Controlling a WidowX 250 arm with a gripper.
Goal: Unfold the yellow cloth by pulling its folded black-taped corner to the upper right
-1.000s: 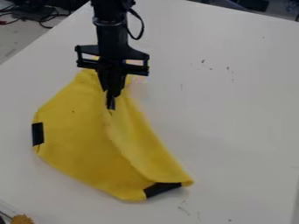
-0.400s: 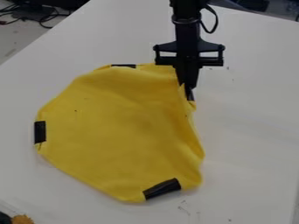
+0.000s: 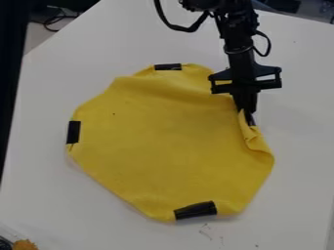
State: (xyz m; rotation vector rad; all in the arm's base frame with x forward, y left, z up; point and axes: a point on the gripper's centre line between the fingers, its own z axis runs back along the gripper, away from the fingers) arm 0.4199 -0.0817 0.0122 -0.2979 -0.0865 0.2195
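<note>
The gripper (image 3: 250, 120) hangs at the upper right of the yellow cloth (image 3: 163, 141), shut on its right edge. Beside the fingertips the cloth is bunched, with a small fold running down its right side. Otherwise it lies mostly spread out as a rounded shape with slight wrinkles near the top. Black tape patches mark its edge: a top patch (image 3: 168, 67), a left patch (image 3: 73, 132) and a bottom patch (image 3: 195, 210).
The white table (image 3: 300, 161) carries small dark marks below the cloth and at right. An orange-yellow fuzzy object (image 3: 25, 244) sits at the bottom left corner. A dark vertical shape (image 3: 11, 73) stands along the left edge, and cables lie on the floor behind.
The gripper has moved right and somewhat down, drawing the cloth's edge along. The folded cloth has opened out and shifted right. A dark shape has come in at the left edge.
</note>
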